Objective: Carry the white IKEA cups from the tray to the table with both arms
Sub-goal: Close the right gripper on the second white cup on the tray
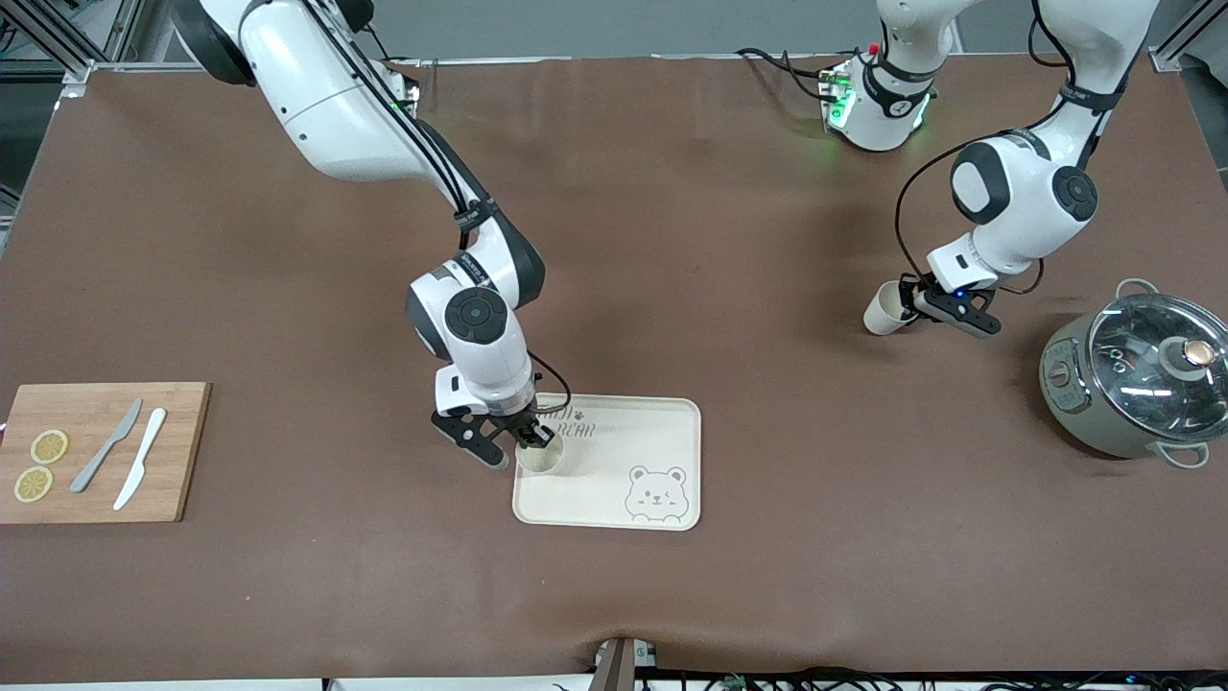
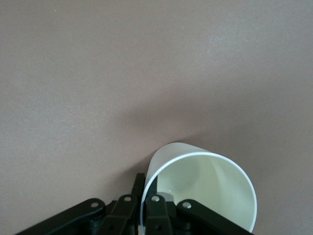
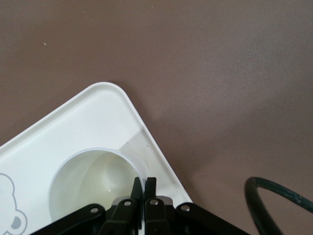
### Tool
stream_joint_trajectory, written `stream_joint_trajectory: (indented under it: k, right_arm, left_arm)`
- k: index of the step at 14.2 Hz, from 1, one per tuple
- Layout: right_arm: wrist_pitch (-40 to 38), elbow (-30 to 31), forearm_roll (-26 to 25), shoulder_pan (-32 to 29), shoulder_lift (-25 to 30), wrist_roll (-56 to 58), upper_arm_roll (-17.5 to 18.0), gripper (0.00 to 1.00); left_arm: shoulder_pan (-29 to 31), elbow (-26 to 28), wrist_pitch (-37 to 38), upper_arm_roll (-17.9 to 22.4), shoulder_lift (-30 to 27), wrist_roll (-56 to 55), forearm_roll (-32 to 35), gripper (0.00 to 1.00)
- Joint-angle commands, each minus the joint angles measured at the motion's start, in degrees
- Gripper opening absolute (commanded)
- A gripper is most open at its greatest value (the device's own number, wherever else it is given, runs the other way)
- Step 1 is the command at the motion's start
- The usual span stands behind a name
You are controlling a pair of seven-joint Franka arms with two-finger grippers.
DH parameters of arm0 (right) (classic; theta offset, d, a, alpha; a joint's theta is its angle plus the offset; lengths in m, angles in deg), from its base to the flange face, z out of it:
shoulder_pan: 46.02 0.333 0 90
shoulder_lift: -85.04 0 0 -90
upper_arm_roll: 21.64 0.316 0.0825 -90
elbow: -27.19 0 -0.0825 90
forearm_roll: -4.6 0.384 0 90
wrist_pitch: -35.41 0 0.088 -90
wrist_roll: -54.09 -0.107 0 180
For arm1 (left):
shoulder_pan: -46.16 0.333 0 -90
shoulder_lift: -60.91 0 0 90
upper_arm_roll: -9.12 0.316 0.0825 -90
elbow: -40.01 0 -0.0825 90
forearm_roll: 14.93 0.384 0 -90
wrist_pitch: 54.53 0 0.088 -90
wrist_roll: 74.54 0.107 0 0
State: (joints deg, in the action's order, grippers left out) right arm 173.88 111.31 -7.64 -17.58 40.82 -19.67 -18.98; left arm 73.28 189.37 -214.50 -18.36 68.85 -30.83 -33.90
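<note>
2 glossy white arms (image 1: 345,115), black joint bands, black cables

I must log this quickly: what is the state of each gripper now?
Left gripper: closed on a tilted white cup, above the bare table.
Right gripper: closed on the rim of a white cup standing on the tray.
</note>
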Motion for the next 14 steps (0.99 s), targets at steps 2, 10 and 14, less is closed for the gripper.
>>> stream_joint_trajectory:
  k: [2,10,14]
  right_arm:
    - [-0.65,-0.80,-1.56,0.39,-0.51,-1.39,-0.38,0.00]
    - [-9.26,-3.26,-0.50,-0.14,3.00,-0.16,0.32,0.00]
    - [-16.62,-2.82,4.49,-2.59,9.22,9.56,0.76,0.00]
  left_arm:
    - [3.20,0.23,-0.16,0.06,-1.08,0.50,4.72,0.00]
    - [3.20,0.14,-0.07,0.06,-0.73,0.24,4.91,0.00]
    - [3.20,0.14,-0.07,0.06,-1.17,0.32,5.08,0.48]
